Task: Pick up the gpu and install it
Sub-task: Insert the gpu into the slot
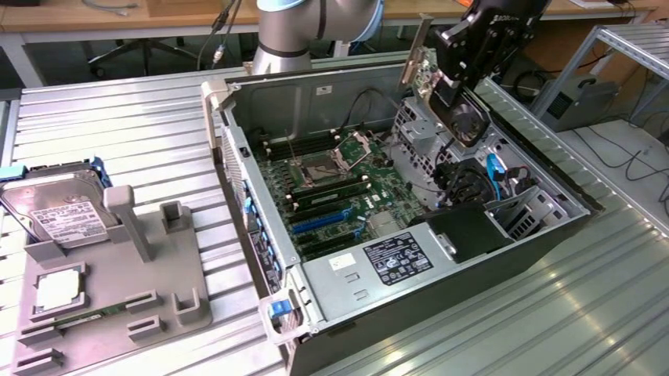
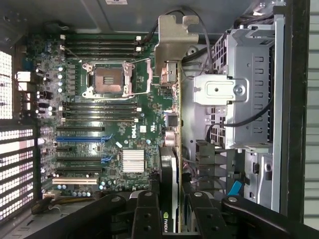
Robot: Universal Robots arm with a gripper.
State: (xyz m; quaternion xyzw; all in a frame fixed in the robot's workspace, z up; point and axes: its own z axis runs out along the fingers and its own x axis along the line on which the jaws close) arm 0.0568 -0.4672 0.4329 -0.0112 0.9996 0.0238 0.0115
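One gpu (image 2: 170, 124), edge-on, silver bracket (image 2: 173, 42), between fingers (image 2: 147, 215)

1 gpu (image 2: 170, 119), 1 PC case (image 1: 439, 309), 1 HDD (image 1: 63, 215), prob. 1 CPU (image 1: 59, 288).

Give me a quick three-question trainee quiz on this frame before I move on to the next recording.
1. True or false: the gpu is already seated on the motherboard.
2. What lies on the grey fixture at the exterior view's left? A) a hard drive and a CPU chip; B) two fans; C) a power supply.
3. Short answer: is there a chip in the CPU socket?
Key: 1 false, the hand holds it above the open case. 2 A. 3 No, the socket is empty.
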